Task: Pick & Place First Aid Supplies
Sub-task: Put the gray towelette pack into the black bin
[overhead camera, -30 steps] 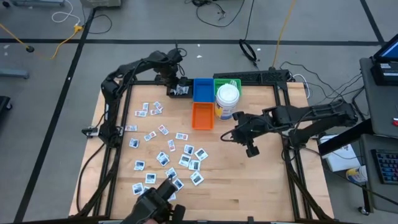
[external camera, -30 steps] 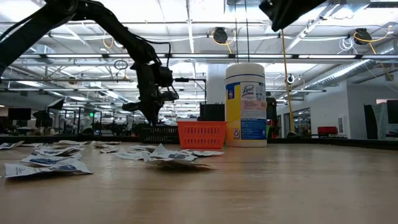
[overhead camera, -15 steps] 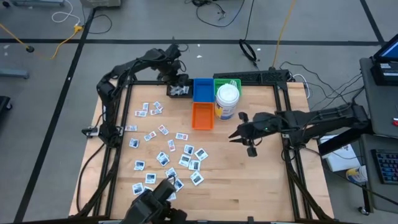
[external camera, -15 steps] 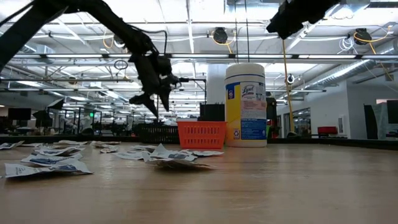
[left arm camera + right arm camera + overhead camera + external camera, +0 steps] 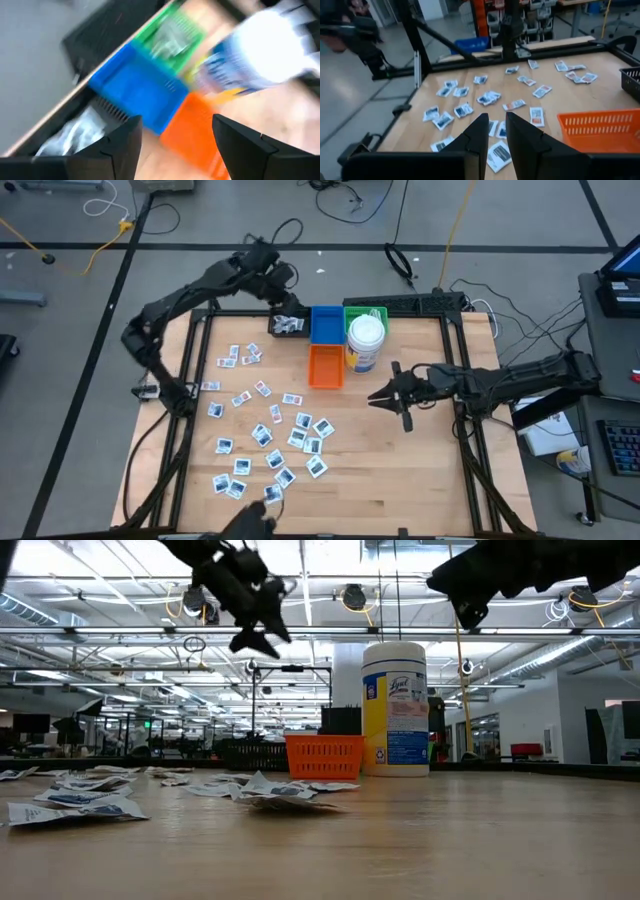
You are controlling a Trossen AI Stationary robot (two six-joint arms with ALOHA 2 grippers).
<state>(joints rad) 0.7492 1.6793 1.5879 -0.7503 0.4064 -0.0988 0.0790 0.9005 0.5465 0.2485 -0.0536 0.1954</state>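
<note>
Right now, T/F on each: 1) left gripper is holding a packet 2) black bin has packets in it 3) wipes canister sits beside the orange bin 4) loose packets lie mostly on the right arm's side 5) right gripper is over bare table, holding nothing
1) Left gripper holds a packet: false. Its fingers are open and empty, raised above the bins.
2) Black bin has packets in it: true.
3) Wipes canister sits beside the orange bin: true.
4) Loose packets lie mostly on the right arm's side: false. They are scattered on the left arm's side of the table.
5) Right gripper is over bare table, holding nothing: true.
</note>
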